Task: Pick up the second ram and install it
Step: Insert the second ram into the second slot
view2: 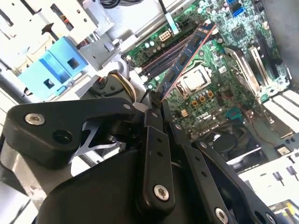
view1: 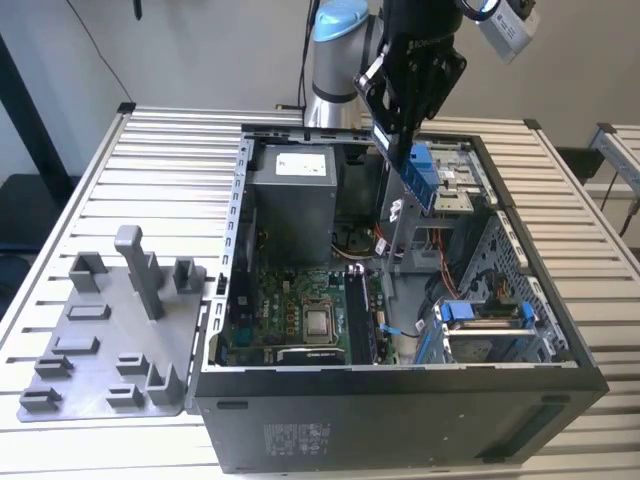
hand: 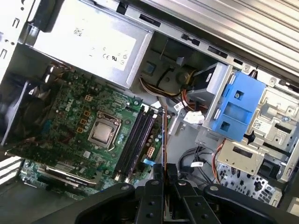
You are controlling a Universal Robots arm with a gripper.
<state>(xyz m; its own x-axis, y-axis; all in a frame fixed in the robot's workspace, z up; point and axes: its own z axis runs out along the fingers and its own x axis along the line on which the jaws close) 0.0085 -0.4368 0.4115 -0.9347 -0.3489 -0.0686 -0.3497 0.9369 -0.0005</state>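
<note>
My gripper (view2: 158,106) is pinched narrow on the second ram (view2: 187,53), a thin, flat strip with dark chips on its face and a reddish edge. It hangs above the open metal computer case (view1: 400,400), over the green motherboard (hand: 70,112). Its long axis runs straight out from the fingertips, roughly along the dark memory slots (hand: 135,140).

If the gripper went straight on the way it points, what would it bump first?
Probably the memory slots beside the processor chip: the ram the gripper holds points at them and would touch first. Depth is hard to judge.
</note>
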